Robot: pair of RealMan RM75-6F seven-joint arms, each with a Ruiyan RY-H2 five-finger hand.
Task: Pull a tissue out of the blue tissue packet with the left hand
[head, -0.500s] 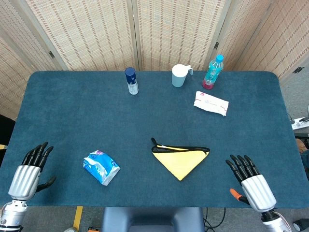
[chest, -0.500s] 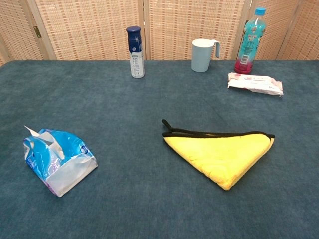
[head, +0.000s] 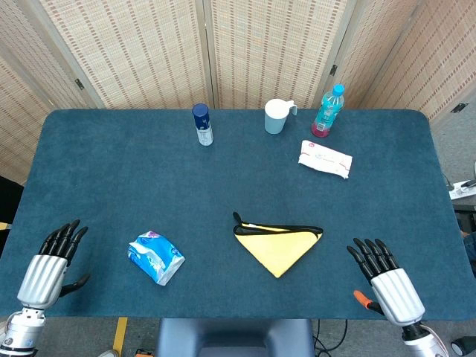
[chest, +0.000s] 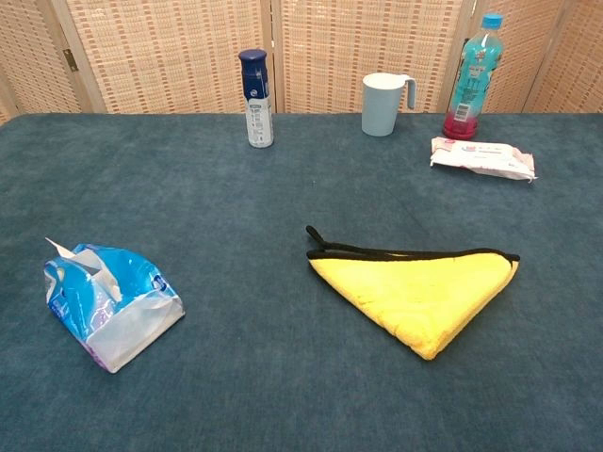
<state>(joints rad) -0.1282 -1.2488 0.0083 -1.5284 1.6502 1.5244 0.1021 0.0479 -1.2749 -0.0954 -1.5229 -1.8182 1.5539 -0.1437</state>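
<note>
The blue tissue packet (head: 155,257) lies on the blue table near the front left; in the chest view the blue tissue packet (chest: 109,303) has a white tissue tip sticking up at its top left. My left hand (head: 47,269) hovers over the table's front left corner, fingers apart and empty, well to the left of the packet. At the front right corner my right hand (head: 384,274) also hovers with fingers spread, holding nothing. Neither hand shows in the chest view.
A folded yellow cloth (head: 277,242) lies in the front middle. At the back stand a dark blue capped bottle (head: 202,124), a pale blue mug (head: 277,116) and a turquoise drink bottle (head: 327,111). A white wipes pack (head: 324,159) lies near them.
My left hand has slid a little to the right, towards the packet. The packet and the right hand have not moved.
</note>
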